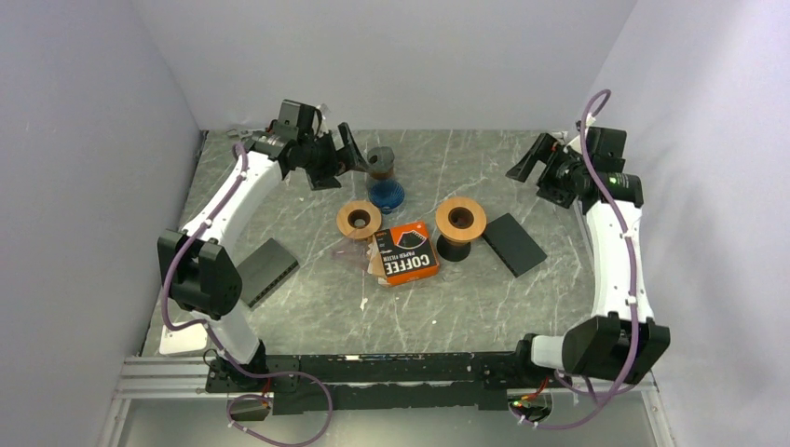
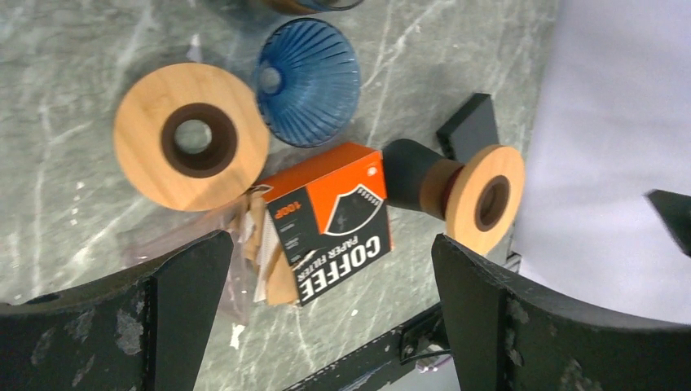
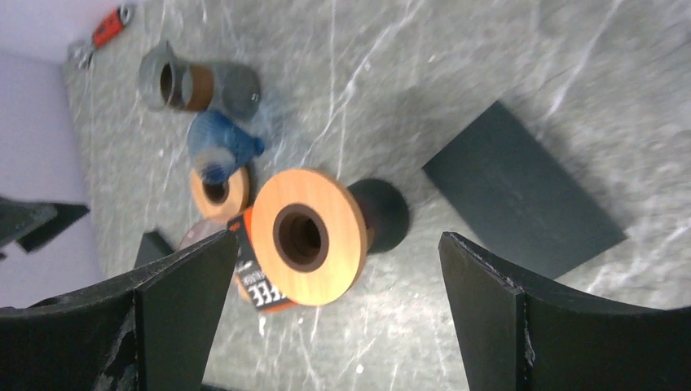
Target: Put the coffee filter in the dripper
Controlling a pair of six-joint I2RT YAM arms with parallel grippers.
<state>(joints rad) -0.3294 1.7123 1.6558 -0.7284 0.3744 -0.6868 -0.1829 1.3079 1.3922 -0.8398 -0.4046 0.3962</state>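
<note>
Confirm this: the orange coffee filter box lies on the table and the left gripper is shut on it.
No. The left gripper is open, holding nothing; the coffee filter box lies free on the table, per the left wrist view.

The table (image 1: 466, 307) is grey stone with thin white veins. The box (image 1: 405, 253) is orange and black, with white letters. The dripper (image 1: 386, 194) is dark blue with fine ribs. The two wooden discs (image 1: 359, 221) are light brown, each with a dark brown hole; one has a black base (image 1: 454, 250). The flat plate (image 1: 514, 244) is black. The arms (image 1: 228, 200) are white with black joints and purple cables (image 1: 586, 110).
</note>
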